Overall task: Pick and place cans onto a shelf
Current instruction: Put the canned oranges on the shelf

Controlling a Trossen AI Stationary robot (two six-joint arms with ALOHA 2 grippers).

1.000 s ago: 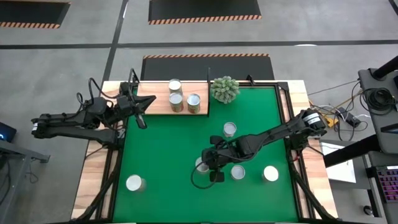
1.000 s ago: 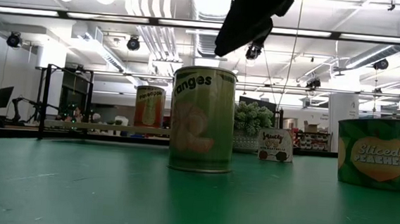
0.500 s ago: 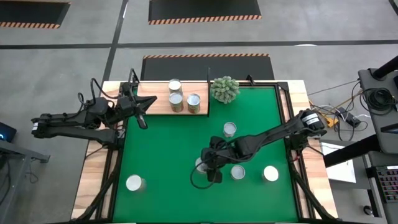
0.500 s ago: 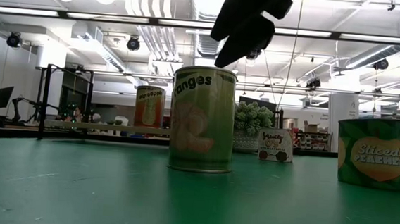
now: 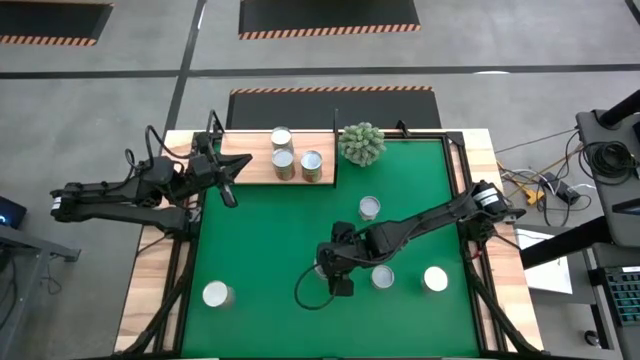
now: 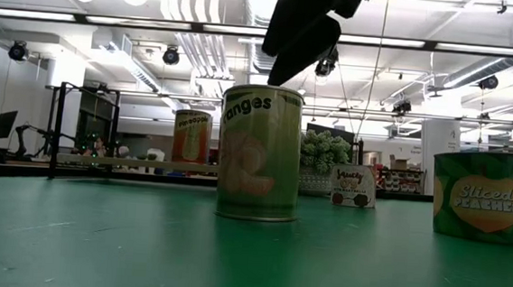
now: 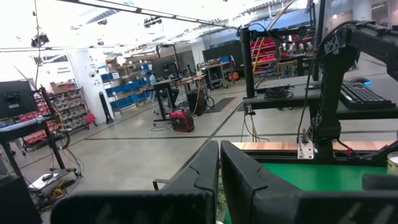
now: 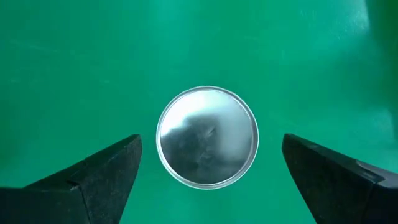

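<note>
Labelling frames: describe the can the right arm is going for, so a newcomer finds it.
On the green mat, find the right gripper, open, near the middle front. The can sits directly under it, labelled oranges in the low view; its neighbours to the right stand uncovered.

The mat [image 5: 270,240] looks like matt green felt, soft and slightly fuzzy. The can [image 8: 207,137] under the right wrist camera has a shiny silver metal lid, smooth, with a raised rim and blurred reflections. In the low view the nearest can [image 6: 258,153] wears a glossy printed paper label. The shelf [image 5: 250,167] is pale matt wood, as are the lighter table edges [image 5: 150,290]. The fingers [image 8: 99,174] look like dull black plastic. The plant [image 5: 361,144] is spiky and grey-green.
</note>
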